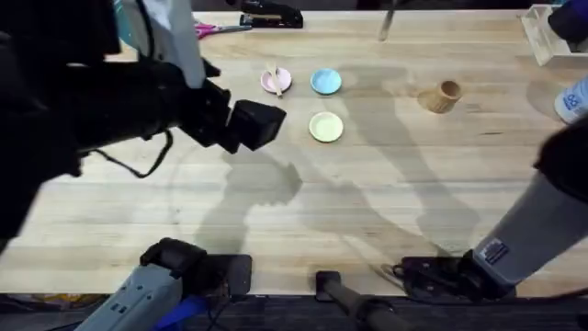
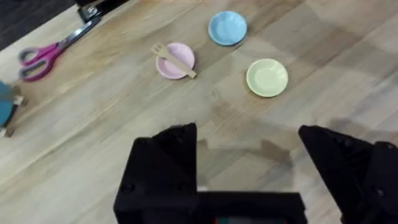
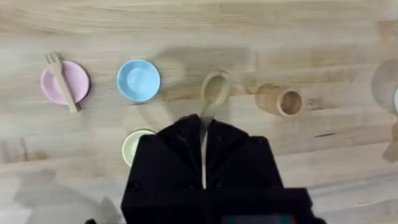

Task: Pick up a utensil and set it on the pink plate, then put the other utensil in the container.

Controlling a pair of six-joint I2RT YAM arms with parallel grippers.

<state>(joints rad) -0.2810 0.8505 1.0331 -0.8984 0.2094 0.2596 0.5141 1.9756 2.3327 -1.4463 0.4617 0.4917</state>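
- Left gripper (image 2: 249, 168), jaws wide apart, bare table (image 2: 124, 130) below and ahead.
- Beyond it: yellow plate (image 2: 267, 77), blue plate (image 2: 227, 28), pink plate (image 2: 175, 60) carrying fork (image 2: 174, 60), gaps between.
- Spoon (image 3: 211, 99) in right gripper (image 3: 204, 155); container (image 3: 281, 100) lies tipped on the table.

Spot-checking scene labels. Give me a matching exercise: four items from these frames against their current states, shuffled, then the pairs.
Items:
1. wooden fork
2. wooden spoon
3. wooden cup
4. left gripper

States:
A. lying on its side on the table
B. open, holding nothing
C. resting across the pink plate
D. clamped in the right gripper

Pairs: 1-C, 2-D, 3-A, 4-B
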